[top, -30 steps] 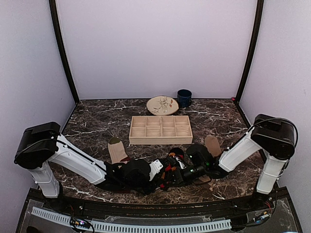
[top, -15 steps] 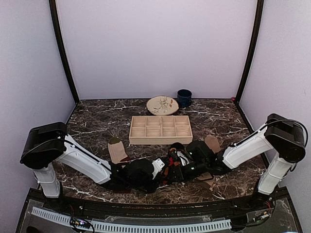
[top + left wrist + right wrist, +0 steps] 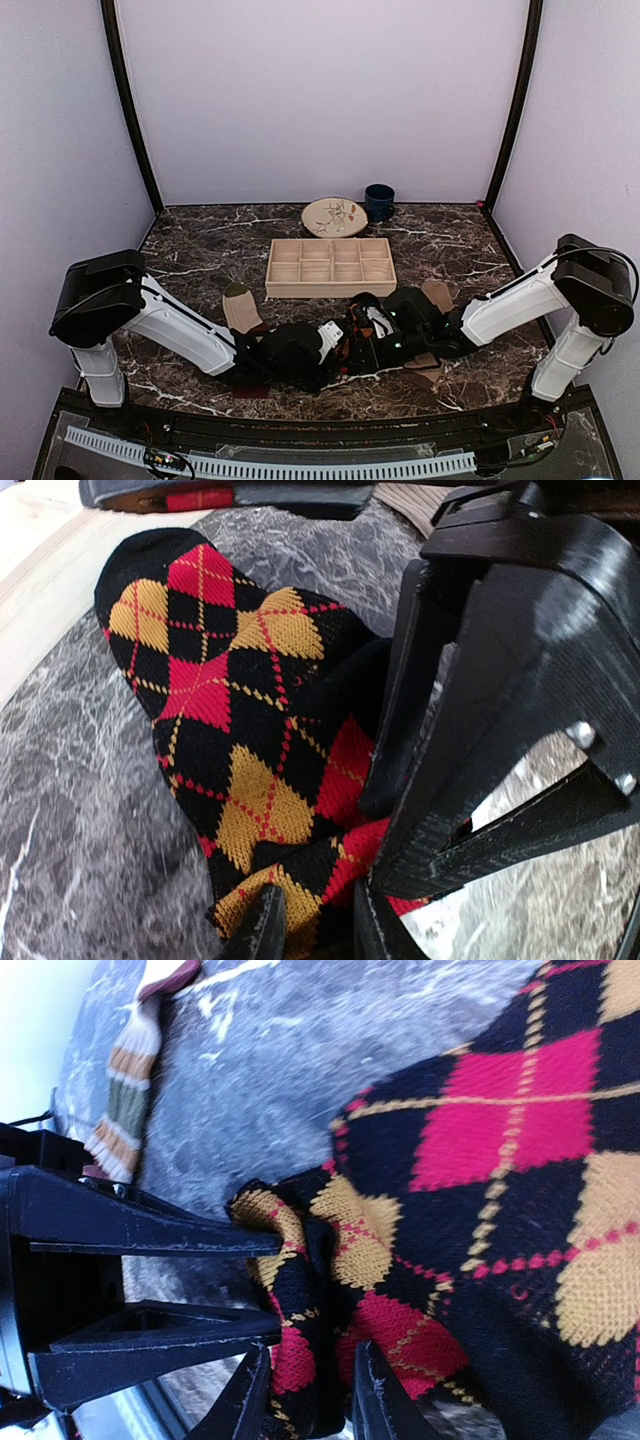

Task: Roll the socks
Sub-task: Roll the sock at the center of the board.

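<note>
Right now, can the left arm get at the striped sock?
Likely yes, once it lets go: the left claw is clamped on the argyle sock; the striped sock lies mostly uncovered close by.

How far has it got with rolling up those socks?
Nothing looks finished yet. In hand: the left hand and the right hand both pinch a bunched end of the argyle sock, while the rest of it lies spread out, so its roll has barely begun. Left to do: the striped sock and the tan sock lie flat and unrolled, one on either side.
</note>
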You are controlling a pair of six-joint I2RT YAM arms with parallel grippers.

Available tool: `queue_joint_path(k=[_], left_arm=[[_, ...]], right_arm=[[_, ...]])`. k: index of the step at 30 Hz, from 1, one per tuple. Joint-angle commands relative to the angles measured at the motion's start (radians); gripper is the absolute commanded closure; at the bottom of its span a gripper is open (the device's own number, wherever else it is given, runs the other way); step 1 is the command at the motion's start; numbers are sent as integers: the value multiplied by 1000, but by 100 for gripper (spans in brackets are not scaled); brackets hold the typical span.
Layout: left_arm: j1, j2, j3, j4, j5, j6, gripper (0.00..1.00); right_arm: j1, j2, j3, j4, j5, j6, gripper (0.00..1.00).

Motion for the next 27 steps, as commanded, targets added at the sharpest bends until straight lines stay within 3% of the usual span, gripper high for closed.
queue_joint_path(k=[1,15,21,27], left_arm=[[12,79,20,-203,-35,52,73],[15,81,35,-214,-14,50,75],[15,19,3,-216,-44,45,70],[12,-149,-95,-186,-133,36,61]], right_arm=[[16,-29,4,-135,123,-67,72],[49,-26,33,-209,267,-137,71],[48,51,47,-179,202,-107,85],[38,49,-10,-7,-1,36,99]])
